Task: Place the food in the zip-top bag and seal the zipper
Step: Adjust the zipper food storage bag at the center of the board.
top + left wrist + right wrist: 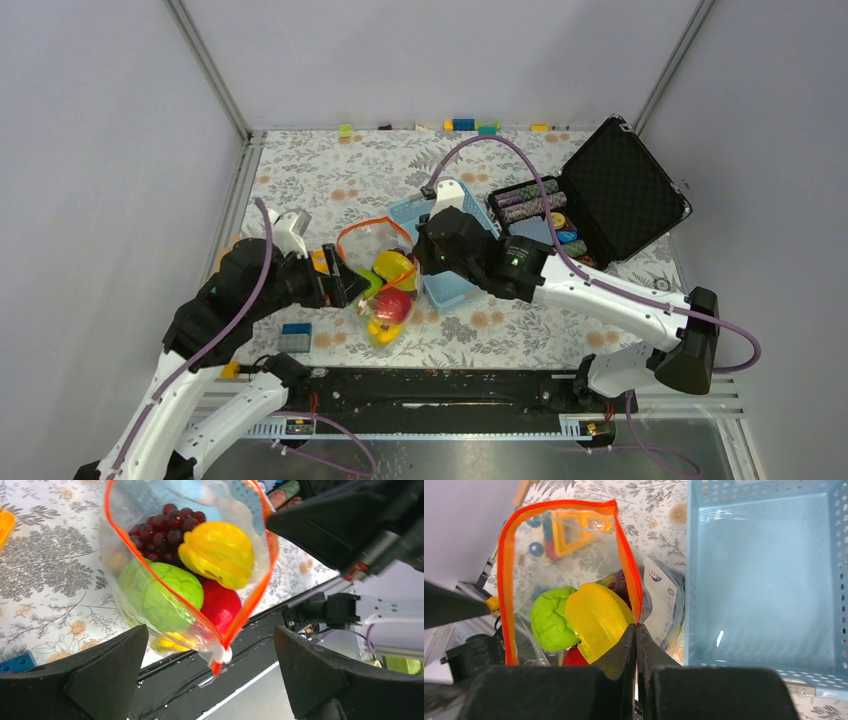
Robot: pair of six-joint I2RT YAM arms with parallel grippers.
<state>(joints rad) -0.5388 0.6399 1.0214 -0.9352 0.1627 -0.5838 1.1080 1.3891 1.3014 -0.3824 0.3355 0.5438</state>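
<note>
Right gripper tight on zipper

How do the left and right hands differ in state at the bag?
The left hand is open, spread wide either side of the zip-top bag's corner; the right hand is shut. The left grips nothing, while the right pinches the zipper. Both sit at the bag's open mouth.

Printed patch: a white printed patch lies on the clear crinkly plastic zip-top bag, right of its orange-red strip.
Content: a dark logo-like mark and one short line of small sideways lettering.
Legibility: the letters are too small and blurred to read.
Elsewhere: no readable text.
</note>
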